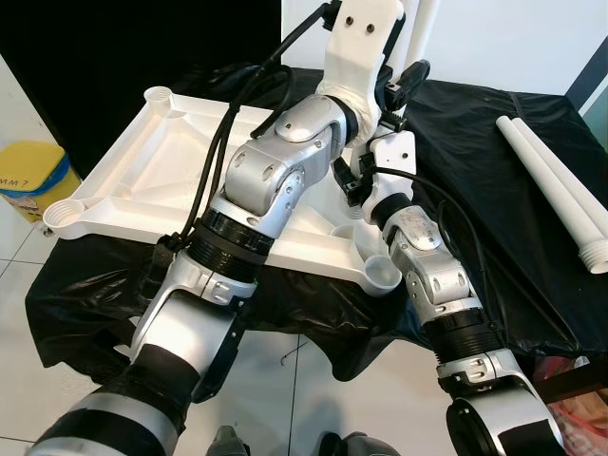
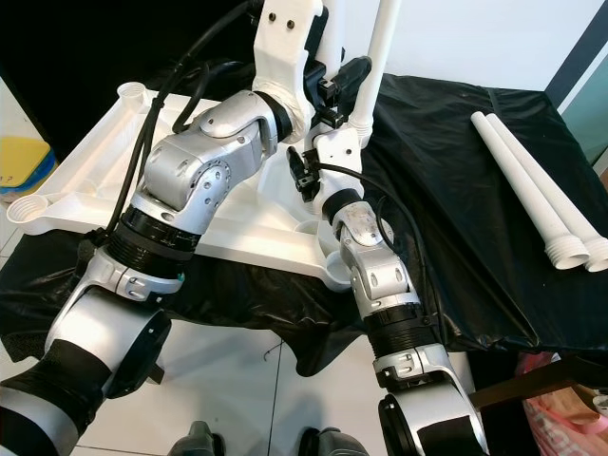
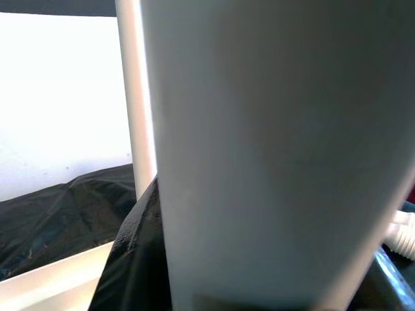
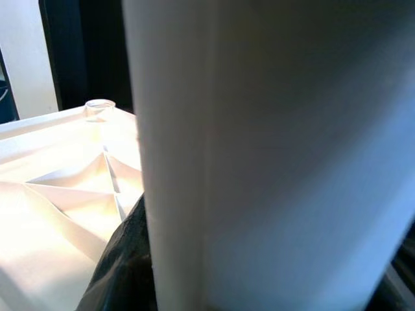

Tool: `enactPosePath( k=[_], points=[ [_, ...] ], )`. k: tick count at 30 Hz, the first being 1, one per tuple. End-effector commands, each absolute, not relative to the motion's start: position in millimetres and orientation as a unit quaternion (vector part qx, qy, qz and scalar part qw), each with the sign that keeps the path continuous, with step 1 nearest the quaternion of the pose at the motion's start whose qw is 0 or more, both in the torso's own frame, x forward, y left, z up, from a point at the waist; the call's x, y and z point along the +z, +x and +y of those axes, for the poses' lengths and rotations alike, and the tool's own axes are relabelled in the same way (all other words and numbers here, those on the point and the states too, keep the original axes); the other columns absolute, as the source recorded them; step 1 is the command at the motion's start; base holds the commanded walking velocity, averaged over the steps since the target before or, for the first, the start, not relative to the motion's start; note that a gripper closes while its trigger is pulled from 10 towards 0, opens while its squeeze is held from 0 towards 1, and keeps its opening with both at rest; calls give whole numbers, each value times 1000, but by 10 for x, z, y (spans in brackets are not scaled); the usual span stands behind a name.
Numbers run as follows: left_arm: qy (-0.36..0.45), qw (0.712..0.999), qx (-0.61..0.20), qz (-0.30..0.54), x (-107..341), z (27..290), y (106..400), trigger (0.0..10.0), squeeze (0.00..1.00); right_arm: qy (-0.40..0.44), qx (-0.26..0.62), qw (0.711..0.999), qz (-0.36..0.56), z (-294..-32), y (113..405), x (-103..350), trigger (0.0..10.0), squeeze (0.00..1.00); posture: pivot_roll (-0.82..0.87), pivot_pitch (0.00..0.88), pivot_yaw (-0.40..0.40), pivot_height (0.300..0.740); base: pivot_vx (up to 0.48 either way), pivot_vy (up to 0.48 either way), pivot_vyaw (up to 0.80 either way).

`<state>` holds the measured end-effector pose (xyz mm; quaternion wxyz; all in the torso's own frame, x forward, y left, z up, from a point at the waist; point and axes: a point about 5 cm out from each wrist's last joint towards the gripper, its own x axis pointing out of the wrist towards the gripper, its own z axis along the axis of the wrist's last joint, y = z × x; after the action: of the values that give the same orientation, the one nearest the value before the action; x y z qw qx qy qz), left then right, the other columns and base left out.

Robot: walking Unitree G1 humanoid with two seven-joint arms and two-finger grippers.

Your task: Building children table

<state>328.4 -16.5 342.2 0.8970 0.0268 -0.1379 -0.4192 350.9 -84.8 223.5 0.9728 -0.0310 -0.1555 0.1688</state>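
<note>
- An upturned white tabletop (image 1: 142, 171) is lying on a black-draped work surface (image 2: 456, 190), its corner sockets facing up.
- One white leg (image 2: 380, 57) is standing upright at the far corner of the tabletop, and both arms are reaching up around a second, nearer leg.
- The left gripper (image 1: 366, 43) and the right gripper (image 2: 310, 152) are working at that leg; in both wrist views the leg's white tube is sitting right against the lens, and both pincers are clamped on it.
- Two spare legs (image 1: 560, 190) are lying side by side on the cloth, well apart from the tabletop on the robot's right.
- The near-left socket (image 1: 385, 274) is overhanging the cloth's edge.
- Risk: if the leg is tilting while being pressed or turned, it is likely to jam or cross its thread.
- Risk: downward force is liable to slide the tabletop on the slick cloth.
</note>
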Motion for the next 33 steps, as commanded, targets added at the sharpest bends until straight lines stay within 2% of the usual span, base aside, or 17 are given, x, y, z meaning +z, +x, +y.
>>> enactPosePath(
  k=[1, 4, 5, 11, 12, 25, 33],
  points=[
    [29, 878, -457, -138, 3430, -320, 3164, 10000, 0, -24, 159, 975, -150, -858, 3512, 2208, 0, 0, 34, 99, -66, 740, 0, 0, 0],
    [30, 878, -457, -140, 3432, -327, 3159, 10000, 0, -16, 149, 978, -147, -885, 3510, 2191, 0, 0, 34, 99, -67, 740, 0, 0, 0],
    [28, 877, -458, -142, 3434, -330, 3153, 10000, 1000, -1, 137, 980, -142, -915, 3513, 2175, 10000, 0, 33, 97, -67, 740, 0, 0, 0],
    [24, 879, -449, -158, 3438, -301, 3149, 10000, 1000, 28, 93, 986, -133, -1013, 3509, 2135, 10000, 0, 30, 102, -67, 740, 0, 0, 0],
    [28, 880, -444, -164, 3435, -288, 3153, 10000, 0, 33, 81, 987, -131, -1039, 3506, 2121, 10000, 0, 29, 107, -65, 740, 0, 0, 0],
    [2, 892, -403, -206, 3423, -135, 3172, 10000, 0, 57, 32, 991, -119, -1155, 3505, 2056, 10000, 0, 45, 124, -62, 740, 0, 0, 0],
    [-69, 887, -404, -213, 3366, 51, 3075, 10000, 0, 70, 1, 991, -117, -1222, 3510, 2024, 10000, 0, 105, 153, -91, 740, 0, 0, 0]
  ],
)
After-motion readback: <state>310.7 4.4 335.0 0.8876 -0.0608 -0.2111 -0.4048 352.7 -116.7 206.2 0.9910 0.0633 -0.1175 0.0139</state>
